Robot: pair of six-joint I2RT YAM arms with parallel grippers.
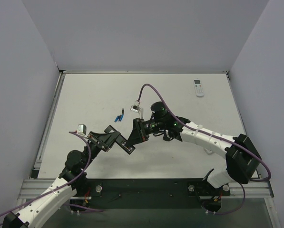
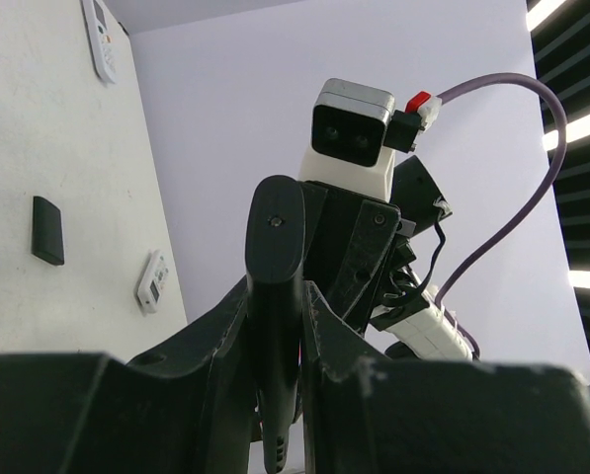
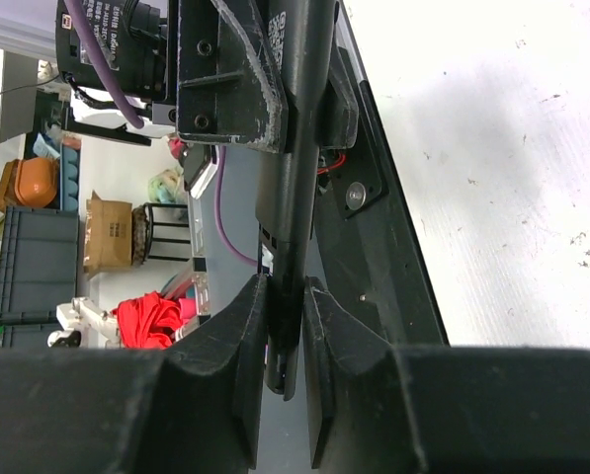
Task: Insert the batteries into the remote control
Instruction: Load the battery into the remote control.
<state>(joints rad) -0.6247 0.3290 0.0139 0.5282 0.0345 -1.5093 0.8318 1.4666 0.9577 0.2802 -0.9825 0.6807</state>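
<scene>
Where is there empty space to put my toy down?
The far left corner, beyond the batteries, is bare, and so is the stretch between them and the white remote. The middle is crowded, where the left gripper and right gripper grip the black remote.

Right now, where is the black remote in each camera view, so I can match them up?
Top external: remote just below and left of centre.
Left wrist: remote upright at centre, clamped between the left fingers.
Right wrist: remote upright, just left of centre, running to the top edge.
Shared landmark: the left fingers gripping it show in all three views.
</scene>
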